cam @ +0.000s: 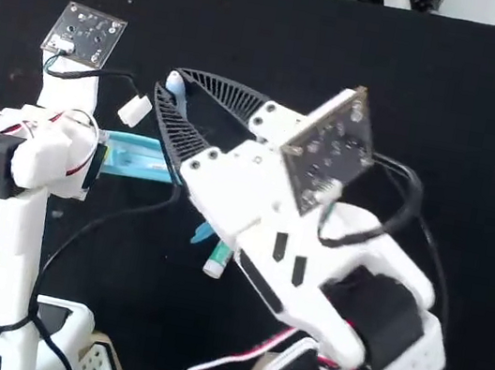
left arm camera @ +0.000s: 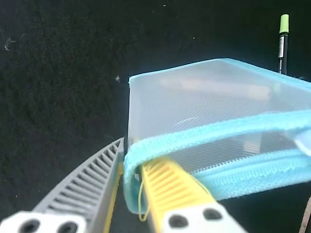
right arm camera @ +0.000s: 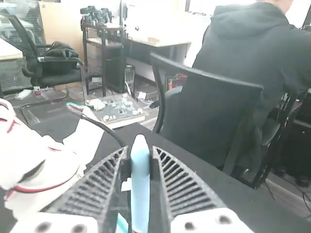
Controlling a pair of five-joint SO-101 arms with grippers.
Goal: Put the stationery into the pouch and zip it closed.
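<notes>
Left gripper [left arm camera: 132,155] is pinching the pouch [left arm camera: 194,111] rim at the scene's left, while right gripper [right arm camera: 140,150] is clasping a pale blue stick [right arm camera: 140,182] raised near it, wanting tip-first lowering into the mouth.

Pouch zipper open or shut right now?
Open. In the left wrist view the pouch has its two zipper edges spread apart; the left gripper clamps one.
</notes>
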